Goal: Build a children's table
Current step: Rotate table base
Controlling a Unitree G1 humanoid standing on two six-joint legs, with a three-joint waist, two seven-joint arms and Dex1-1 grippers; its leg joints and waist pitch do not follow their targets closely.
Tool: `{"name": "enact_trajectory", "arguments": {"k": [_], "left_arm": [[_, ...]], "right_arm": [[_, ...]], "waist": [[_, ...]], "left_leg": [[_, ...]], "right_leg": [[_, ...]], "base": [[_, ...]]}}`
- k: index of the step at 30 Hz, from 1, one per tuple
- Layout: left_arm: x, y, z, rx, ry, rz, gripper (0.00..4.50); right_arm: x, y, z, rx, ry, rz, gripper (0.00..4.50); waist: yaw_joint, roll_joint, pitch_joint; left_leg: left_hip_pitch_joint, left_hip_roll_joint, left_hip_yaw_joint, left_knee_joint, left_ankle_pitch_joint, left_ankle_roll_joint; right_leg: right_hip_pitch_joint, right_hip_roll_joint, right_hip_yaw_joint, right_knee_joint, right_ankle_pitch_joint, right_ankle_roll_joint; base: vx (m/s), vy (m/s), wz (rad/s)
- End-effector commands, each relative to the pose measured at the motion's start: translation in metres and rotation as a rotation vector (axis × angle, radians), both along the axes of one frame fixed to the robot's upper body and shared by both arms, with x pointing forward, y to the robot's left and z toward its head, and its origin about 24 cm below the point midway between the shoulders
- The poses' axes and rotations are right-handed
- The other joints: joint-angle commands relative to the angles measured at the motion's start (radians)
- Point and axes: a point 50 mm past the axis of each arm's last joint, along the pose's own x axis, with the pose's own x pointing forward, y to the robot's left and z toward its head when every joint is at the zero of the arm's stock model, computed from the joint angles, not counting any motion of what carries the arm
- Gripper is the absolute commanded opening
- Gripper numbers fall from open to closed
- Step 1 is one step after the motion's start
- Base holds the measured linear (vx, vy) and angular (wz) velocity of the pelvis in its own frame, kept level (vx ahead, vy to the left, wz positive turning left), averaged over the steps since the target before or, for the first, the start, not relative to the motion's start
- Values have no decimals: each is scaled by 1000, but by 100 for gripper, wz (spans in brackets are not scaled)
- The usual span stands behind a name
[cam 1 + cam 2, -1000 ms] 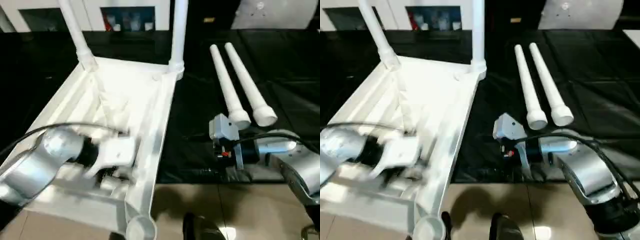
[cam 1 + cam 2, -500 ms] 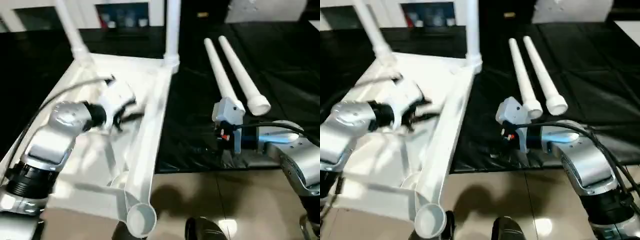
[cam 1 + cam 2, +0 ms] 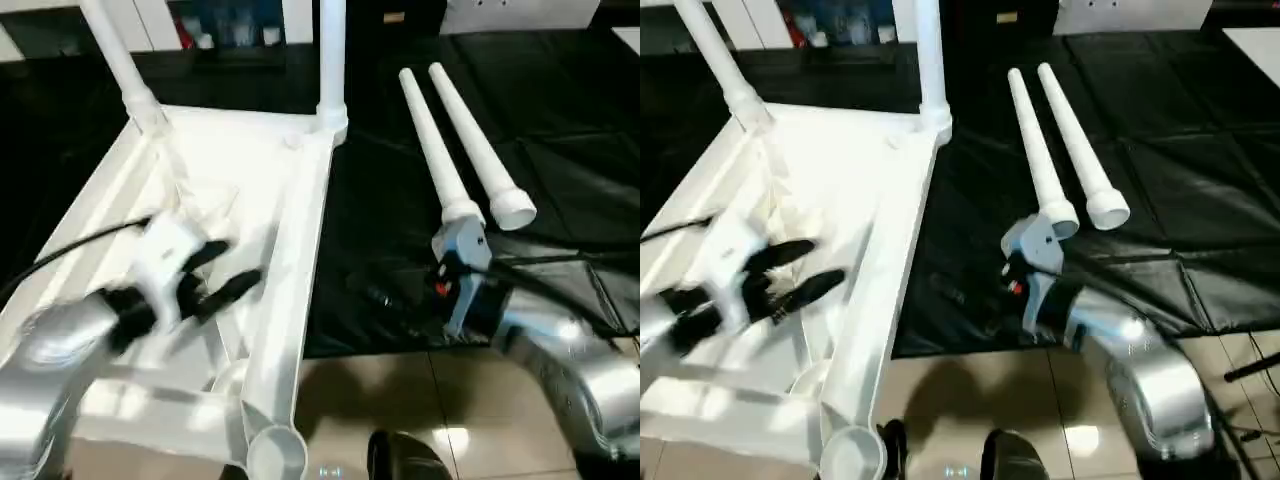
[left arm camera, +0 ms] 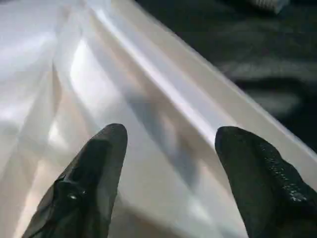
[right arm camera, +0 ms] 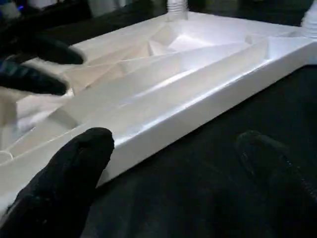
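Tabletop (image 3: 240, 180) lies upside down on the black mat (image 3: 560, 170), two legs (image 3: 330, 60) socketed at its far corners. Left gripper (image 3: 228, 270) hovers over its ribbed underside, fingers spread wide. Right gripper (image 5: 178, 163) gapes too, beside the top's long edge. Two loose legs (image 3: 470, 140) lie side by side on the mat nearby.

The white plastic table top (image 3: 250, 190) lies upside down, its ribbed underside facing up, partly on the black cloth and partly over the tan floor. Two legs already stand in its far corner sockets: one (image 3: 118, 62) leaning, the other (image 3: 331, 60) upright. The near corner socket (image 3: 277, 453) is round and open. Two loose legs (image 3: 440, 150) and (image 3: 478, 140) lie side by side on the black cloth, to the right of the top, wide ends nearest the robot.
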Motion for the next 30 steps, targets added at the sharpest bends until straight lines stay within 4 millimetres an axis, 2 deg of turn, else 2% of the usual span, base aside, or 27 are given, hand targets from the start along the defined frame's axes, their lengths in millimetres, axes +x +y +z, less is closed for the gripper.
{"name": "enact_trajectory", "arguments": {"k": [1, 3, 5, 6, 8, 9, 10, 11, 13, 14, 16, 18, 20, 21, 25, 26, 27, 29, 30], "left_arm": [[-10, 7, 2, 61, 28, -12, 362], [-13, 16, 0, 134, 57, -10, 386], [-9, 29, -1, 216, 66, 44, 402], [-4, 40, -1, 285, 76, 122, 408], [-2, 45, -1, 313, 81, 162, 415], [2, 58, -4, 375, 116, 269, 425], [3, 60, -5, 376, 129, 283, 425], [4, 62, -6, 372, 153, 297, 425], [3, 62, -8, 361, 199, 298, 425], [3, 61, -9, 355, 217, 292, 425], [5, 60, -10, 331, 225, 293, 391], [11, 53, -10, 265, 222, 259, 391], [14, 50, -8, 220, 227, 247, 385], [15, 48, -7, 199, 234, 243, 356], [14, 44, -3, 145, 273, 227, 345], [12, 44, -3, 150, 296, 220, 313], [12, 44, -3, 150, 296, 220, 304], [10, 45, -4, 158, 321, 209, 304], [8, 46, -4, 163, 334, 208, 301]], "right_arm": [[-4, 4, 3, -3, -9, 6, 450], [-6, 7, 2, -8, -8, 16, 450], [-5, 9, 1, -31, -15, 25, 450], [-5, 11, -1, -53, -21, 38, 450], [-6, 13, -1, -60, -22, 41, 450], [-6, 15, -1, -67, -23, 46, 450], [-5, 16, -1, -67, -24, 47, 450], [-5, 17, 0, -66, -26, 47, 450], [-4, 18, 0, -66, -30, 45, 450], [-4, 18, 1, -67, -32, 43, 450], [-3, 18, 1, -70, -37, 40, 450], [-2, 17, 1, -76, -41, 37, 450], [-2, 17, 1, -81, -43, 32, 450], [-1, 16, 1, -84, -43, 30, 450], [-1, 15, 2, -88, -43, 33, 450], [-1, 16, 2, -89, -42, 40, 450], [-1, 16, 2, -89, -42, 40, 450], [-1, 16, 3, -90, -41, 48, 450], [-2, 16, 3, -88, -39, 56, 450]], "waist": [[0, 2, -64], [0, 1, -53], [0, 2, -52], [-1, 6, -48], [1, 9, -50], [0, 11, -51], [1, 17, -53], [-2, 13, -54], [0, 20, -58], [-1, 19, -60], [0, 20, -65], [3, 21, -69], [7, 21, -70], [9, 23, -72], [9, 19, -68], [7, 20, -65], [6, 20, -64], [3, 15, -62], [3, 18, -62]], "left_leg": [[25, 77, -24, -80, -238, 73], [26, 73, -27, -87, -311, 40], [35, 74, -27, -88, -342, 24], [38, 74, -29, -90, -372, 2], [40, 74, -32, -92, -389, -14], [34, 75, -35, -94, -383, -19], [35, 75, -35, -93, -382, -22], [35, 73, -34, -92, -372, -19], [34, 74, -35, -92, -348, -18], [32, 76, -35, -91, -327, -11], [33, 74, -30, -88, -287, 4], [31, 73, -26, -82, -223, 30], [29, 72, -25, -80, -192, 41], [28, 73, -26, -79, -182, 42], [28, 72, -25, -80, -202, 45], [28, 72, -26, -81, -220, 42], [30, 73, -26, -81, -229, 39], [30, 73, -26, -84, -252, 35], [31, 73, -26, -84, -247, 35]], "right_leg": [[43, -93, 62, -92, -307, -195], [37, -93, 64, -99, -423, -149], [28, -92, 68, -105, -456, -133], [25, -94, 70, -107, -483, -117], [24, -96, 72, -105, -480, -109], [28, -95, 70, -99, -449, -114], [27, -94, 70, -95, -430, -115], [27, -93, 71, -95, -399, -120], [30, -95, 71, -91, -347, -139], [33, -94, 71, -87, -292, -157], [35, -93, 71, -84, -217, -181], [40, -93, 70, -81, -141, -205], [46, -94, 68, -78, -109, -218], [48, -95, 68, -75, -96, -222], [51, -95, 65, -77, -146, -228], [49, -94, 65, -80, -177, -224], [48, -95, 66, -80, -193, -221], [47, -94, 67, -87, -245, -205], [46, -95, 67, -85, -251, -201]], "base": [[0, 0, 0], [0, 0, 0], [0, 0, 0], [0, 0, 0], [0, 0, 0], [0, 0, 0], [0, 0, 0], [0, 0, 0], [0, 0, 0], [0, 0, 0], [0, 0, 0], [0, 0, 0], [0, 0, 0], [0, 0, 0], [0, 0, 0], [0, 0, 0], [0, 0, 0], [0, 0, 0], [0, 0, 0]]}}
